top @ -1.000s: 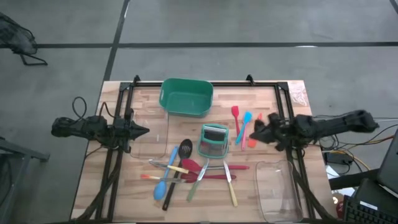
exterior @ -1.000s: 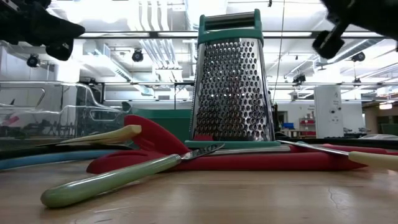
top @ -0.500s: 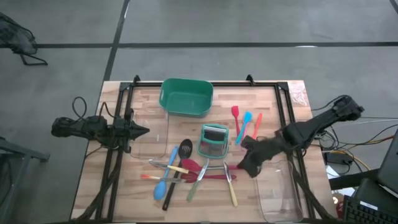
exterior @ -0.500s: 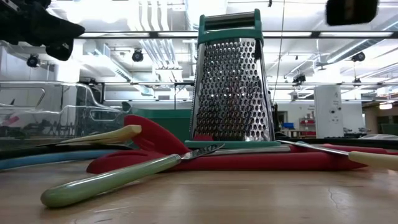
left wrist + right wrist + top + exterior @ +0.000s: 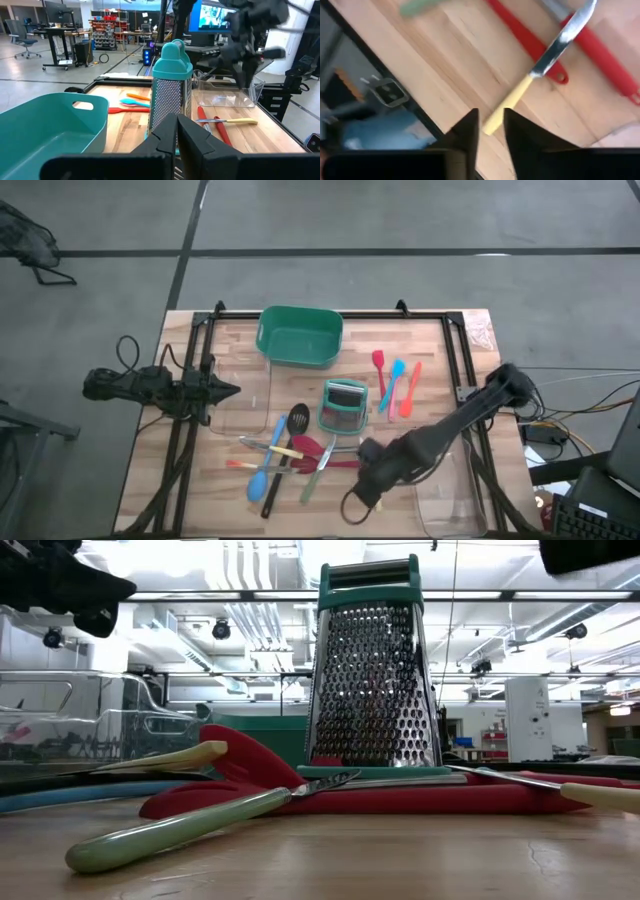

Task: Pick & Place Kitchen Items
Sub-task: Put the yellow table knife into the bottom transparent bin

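The yellow-handled knife (image 5: 540, 70) lies flat on the tabletop (image 5: 440, 345) at the near right of the utensil pile, its blade across the handles of two red spoons (image 5: 335, 463). Its handle end sits just in front of the right end effector (image 5: 491, 122), whose fingers are slightly parted and hold nothing; the handle tip shows in the narrow gap between them, whether touching I cannot tell. From above, that end effector (image 5: 357, 498) hangs over the near edge of the tabletop, its arm reaching in diagonally from the right.

The rest of the pile lies to the left: a blue spoon (image 5: 266, 468), a black slotted spoon (image 5: 288, 450) and a green-handled knife (image 5: 170, 830), roughly side by side. Behind them a box grater (image 5: 343, 407) stands upright. To its right four small utensils, red (image 5: 380, 377), blue (image 5: 393, 384), pink and orange (image 5: 410, 388), lie side by side. A green tub (image 5: 299, 335) sits at the far side, and a clear tray (image 5: 452, 485) at the near right corner.

The left end effector (image 5: 226, 390) waits over the left edge of the tabletop, fingers closed and empty.
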Tool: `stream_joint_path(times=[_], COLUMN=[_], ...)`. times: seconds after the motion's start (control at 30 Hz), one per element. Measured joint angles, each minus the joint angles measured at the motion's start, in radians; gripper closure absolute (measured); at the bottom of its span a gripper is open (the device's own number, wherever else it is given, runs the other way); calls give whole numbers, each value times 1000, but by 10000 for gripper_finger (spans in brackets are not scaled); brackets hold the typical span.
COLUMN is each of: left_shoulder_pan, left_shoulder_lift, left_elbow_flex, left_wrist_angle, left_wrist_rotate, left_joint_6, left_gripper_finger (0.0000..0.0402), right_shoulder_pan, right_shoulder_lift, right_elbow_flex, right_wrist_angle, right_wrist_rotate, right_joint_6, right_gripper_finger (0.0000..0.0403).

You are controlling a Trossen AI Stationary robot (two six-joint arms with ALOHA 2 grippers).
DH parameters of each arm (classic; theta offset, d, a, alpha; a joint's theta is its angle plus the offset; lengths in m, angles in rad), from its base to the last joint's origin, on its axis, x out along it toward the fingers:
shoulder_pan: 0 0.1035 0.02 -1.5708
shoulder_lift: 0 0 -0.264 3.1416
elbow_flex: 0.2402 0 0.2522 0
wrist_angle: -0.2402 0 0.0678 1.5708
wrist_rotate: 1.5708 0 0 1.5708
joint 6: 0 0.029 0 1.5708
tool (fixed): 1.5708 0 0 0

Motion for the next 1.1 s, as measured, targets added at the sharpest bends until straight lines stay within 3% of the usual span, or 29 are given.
stream_joint_path(times=[0.17, 0.4, 1.1], left_shoulder_pan=[0, 0, 0], left_shoulder_lift=[0, 0, 0], left_elbow_flex=[0, 0, 0], left_wrist_angle=[0, 0, -1], left_wrist_rotate=[0, 0, 0], left_joint_6=[0, 0, 0], left_gripper_finger=[383, 383, 383], right_shoulder_pan=[0, 2, 2], right_shoulder_lift=[122, 240, 343], right_elbow_flex=[74, 143, 114], right_wrist_angle=[-44, -116, -120], right_wrist_rotate=[-67, -76, -18], right_joint_6=[-1, -24, -26], right_gripper_finger=[230, 190, 206])
